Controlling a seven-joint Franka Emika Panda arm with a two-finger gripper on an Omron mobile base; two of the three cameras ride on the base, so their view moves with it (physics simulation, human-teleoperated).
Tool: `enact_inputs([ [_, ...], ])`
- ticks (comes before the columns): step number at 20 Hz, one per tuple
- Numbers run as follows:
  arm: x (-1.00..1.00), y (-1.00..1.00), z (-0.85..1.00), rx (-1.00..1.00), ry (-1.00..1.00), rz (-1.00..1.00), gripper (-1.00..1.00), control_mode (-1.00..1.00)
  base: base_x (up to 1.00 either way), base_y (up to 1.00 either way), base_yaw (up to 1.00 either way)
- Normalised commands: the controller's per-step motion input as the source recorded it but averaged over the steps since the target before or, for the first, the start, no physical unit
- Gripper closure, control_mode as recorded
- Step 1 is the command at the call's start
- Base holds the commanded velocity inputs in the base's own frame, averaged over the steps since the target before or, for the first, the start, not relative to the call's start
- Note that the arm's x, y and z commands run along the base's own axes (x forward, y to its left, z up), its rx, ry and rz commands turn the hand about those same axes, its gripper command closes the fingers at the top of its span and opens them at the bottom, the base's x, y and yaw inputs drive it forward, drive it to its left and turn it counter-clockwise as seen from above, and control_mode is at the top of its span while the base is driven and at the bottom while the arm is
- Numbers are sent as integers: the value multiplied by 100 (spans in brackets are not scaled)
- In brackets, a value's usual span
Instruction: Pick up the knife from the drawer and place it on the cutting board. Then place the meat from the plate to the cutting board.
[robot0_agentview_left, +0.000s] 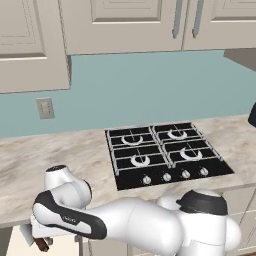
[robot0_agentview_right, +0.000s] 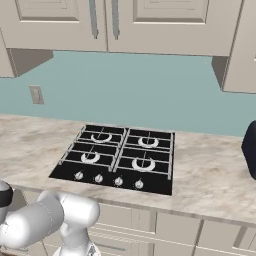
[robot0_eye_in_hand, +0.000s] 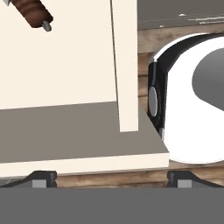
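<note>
The drawer is open below my hand, with a pale floor and a thin side wall. The knife's dark reddish-brown handle lies at the top left of the hand view, and its blade is cut off by the frame. My gripper hangs over the near part of the drawer, well short of the handle, with its fingertips wide apart and nothing between them. In the left base view the arm bends down past the counter edge to the drawer, where the knife handle peeks out. The cutting board, the meat and the plate are out of view.
A black four-burner cooktop is set into the marble counter above the drawer. A black appliance stands at the far right edge. Wall cabinets hang above the teal backsplash, which has an outlet.
</note>
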Motion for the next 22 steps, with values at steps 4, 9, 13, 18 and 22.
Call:
enact_inputs([
  [4,0,0,0,0,0,0,-100,-100,0,0,0],
  [9,0,0,0,0,0,0,-100,-100,0,0,0],
  [13,-14,0,-12,0,0,0,-100,-100,0,0,0],
  [18,-11,2,-33,0,5,0,-100,-100,0,0,0],
  [22,0,3,-25,0,3,0,-100,-100,0,0,0],
])
